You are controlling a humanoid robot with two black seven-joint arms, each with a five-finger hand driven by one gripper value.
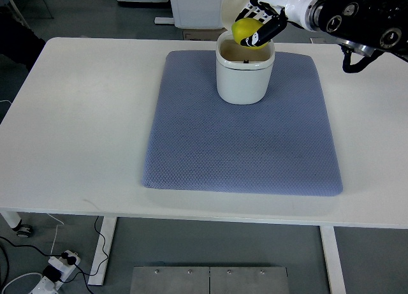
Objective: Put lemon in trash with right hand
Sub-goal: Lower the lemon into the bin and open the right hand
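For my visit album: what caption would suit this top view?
Robot's right hand holds a yellow lemon over the open white trash bin on a blue-grey mat.

A single top view looks steeply down from the side of the table (76,128) opposite the robot, set high enough to take in nearly the whole tabletop and some floor before and beyond it. The mat (242,141) lies near the middle of the frame, the bin (245,77) toward the far edge. The right arm (357,16) enters at the upper right corner. No second view exists to overlap with.
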